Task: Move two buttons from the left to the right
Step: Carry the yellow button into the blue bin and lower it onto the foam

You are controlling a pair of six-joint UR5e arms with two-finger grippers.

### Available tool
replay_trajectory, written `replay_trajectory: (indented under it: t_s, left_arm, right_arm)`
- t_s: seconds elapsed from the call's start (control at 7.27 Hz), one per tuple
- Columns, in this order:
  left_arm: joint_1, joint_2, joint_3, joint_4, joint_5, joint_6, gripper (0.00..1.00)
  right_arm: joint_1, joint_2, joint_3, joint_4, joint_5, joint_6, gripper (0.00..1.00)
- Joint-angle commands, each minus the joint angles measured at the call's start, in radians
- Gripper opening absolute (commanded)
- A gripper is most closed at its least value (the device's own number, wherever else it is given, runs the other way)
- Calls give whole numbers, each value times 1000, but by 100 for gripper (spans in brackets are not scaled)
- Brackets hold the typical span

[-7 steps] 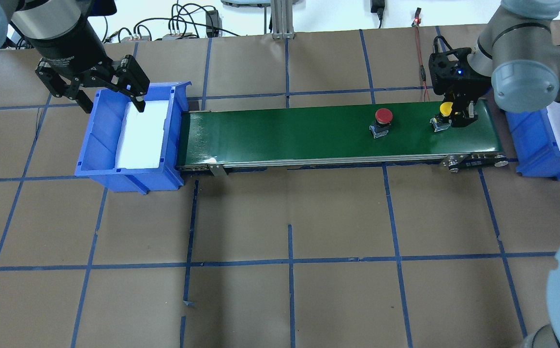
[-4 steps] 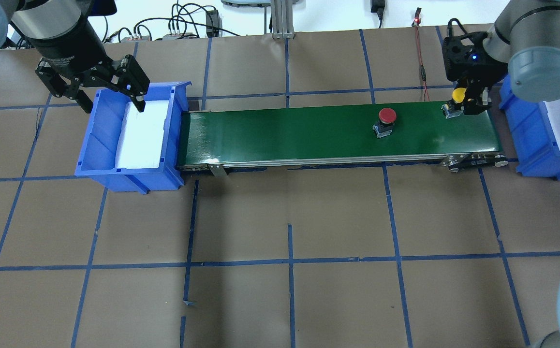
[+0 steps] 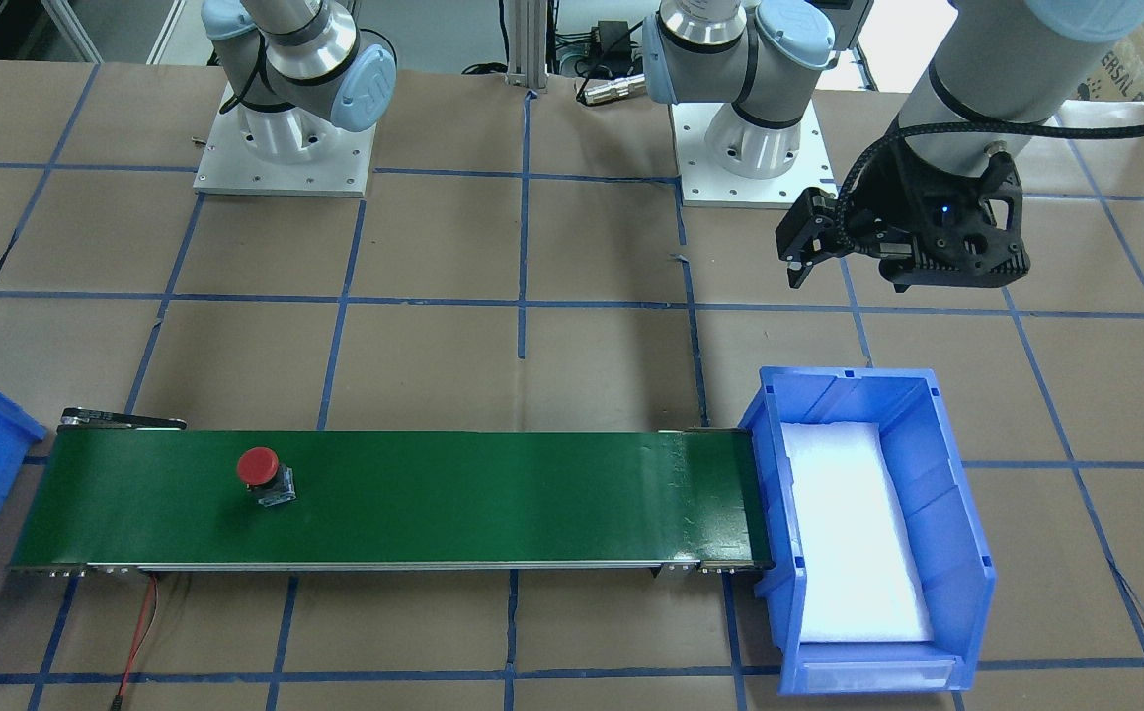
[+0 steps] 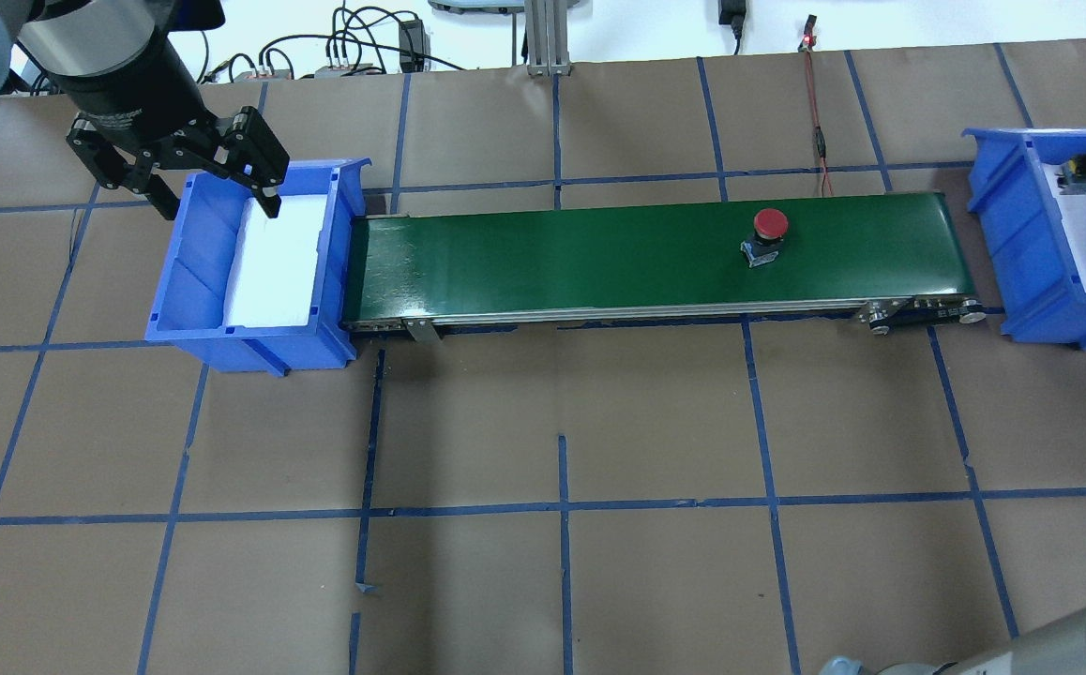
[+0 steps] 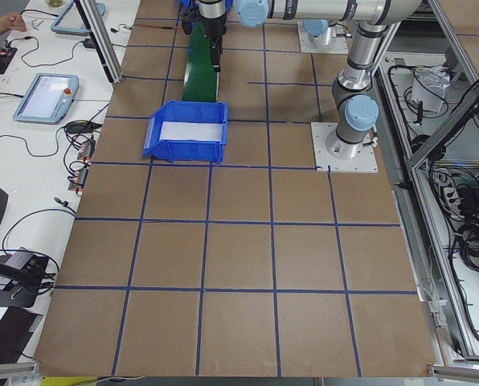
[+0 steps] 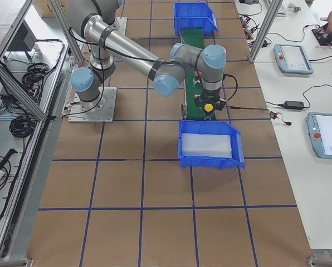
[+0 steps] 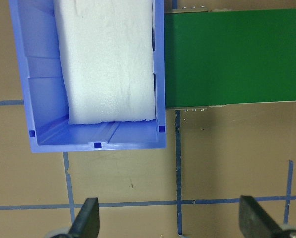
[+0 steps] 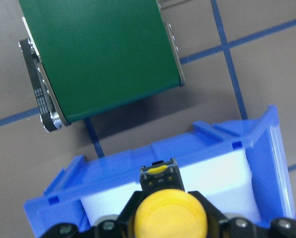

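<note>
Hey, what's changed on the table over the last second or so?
The right gripper, shut on the yellow button, carried it off the belt to above the right bin. The red button rode a little further toward that bin. The left gripper stayed open over the left bin.

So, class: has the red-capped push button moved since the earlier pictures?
Yes. The red-capped push button has drifted right along the green conveyor belt, toward the right-hand blue plastic bin.

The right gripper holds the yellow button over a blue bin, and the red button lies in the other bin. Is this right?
No. The red button stands on the green belt, as the overhead view shows. The right gripper holds the yellow button over a blue bin.
</note>
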Motion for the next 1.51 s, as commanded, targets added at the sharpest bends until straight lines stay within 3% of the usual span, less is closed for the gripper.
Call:
replay_trajectory:
  t_s: [0.0, 0.28, 0.83, 0.96, 1.1, 1.38]
  left_arm:
    - [0, 1, 0, 0, 0, 2, 100]
    - [0, -4, 0, 1, -1, 0, 100]
    - [0, -1, 0, 1, -1, 2, 100]
    - [0, -2, 0, 1, -1, 2, 100]
    - [0, 1, 0, 1, 0, 2, 100]
    - [0, 5, -2, 0, 0, 5, 100]
  right_arm:
    - [-81, 86, -58, -8, 0, -23, 9]
    - [-83, 212, -69, -98, 0, -23, 9]
    - [-82, 296, -58, -170, 5, -11, 10]
    - [-77, 299, -57, -169, 5, -5, 87]
    - [-78, 284, -63, -96, 3, -14, 100]
    - [-71, 163, -75, 24, -5, -17, 100]
